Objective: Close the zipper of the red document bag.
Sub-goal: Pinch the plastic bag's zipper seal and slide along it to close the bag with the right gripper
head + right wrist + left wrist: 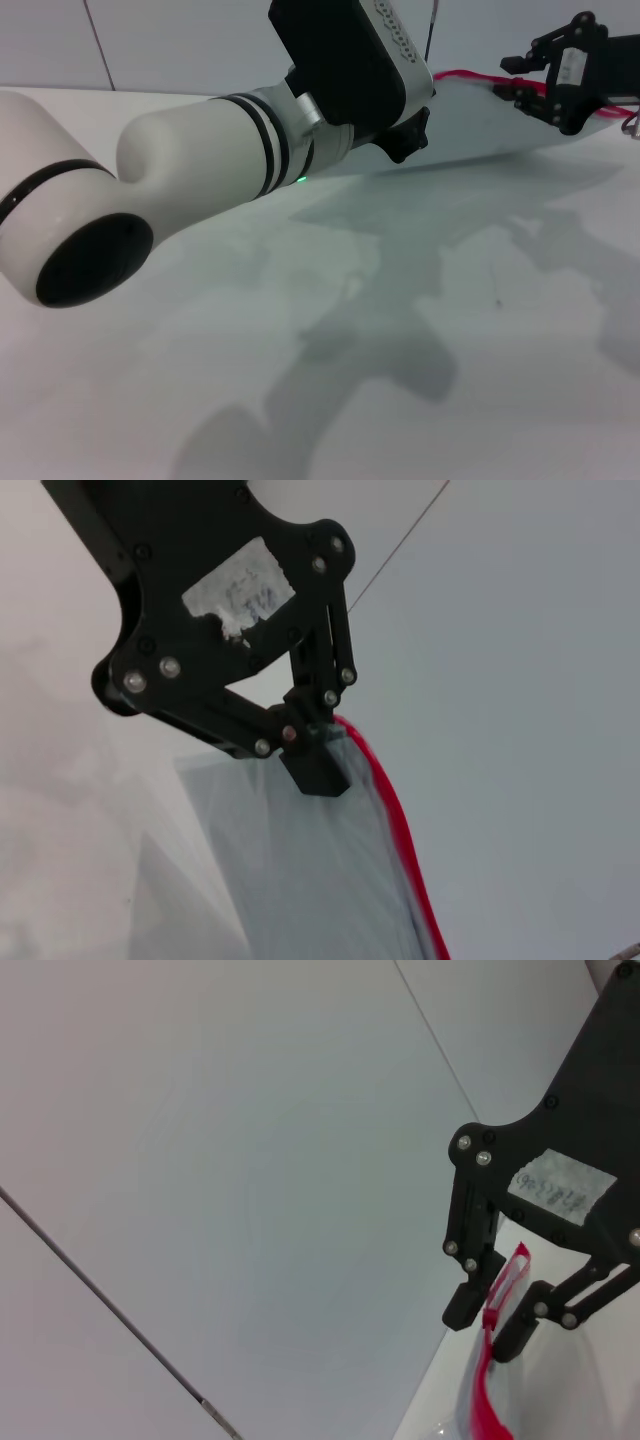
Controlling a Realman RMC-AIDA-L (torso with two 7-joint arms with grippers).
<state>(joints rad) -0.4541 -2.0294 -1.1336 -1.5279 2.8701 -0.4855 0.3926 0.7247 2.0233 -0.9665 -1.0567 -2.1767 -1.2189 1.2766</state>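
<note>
The red document bag (500, 125) is a pale translucent pouch held up off the white table (450, 330) at the back right. Its zipper (470, 77) is a bright-red strip along the top edge. My left gripper (405, 135) sits at the bag's left end, mostly hidden behind its own wrist. The right wrist view shows that left gripper (318, 765) shut on the bag (320, 880) just below the zipper (395, 830). My right gripper (510, 85) is partway along the top edge. In the left wrist view the right gripper (490, 1318) is closing on the zipper (485, 1400).
My left arm's white forearm (200, 170) fills the left and middle of the head view and hides the table behind it. A tiled grey wall (180, 40) stands behind the table. The arms' shadows fall on the table in front.
</note>
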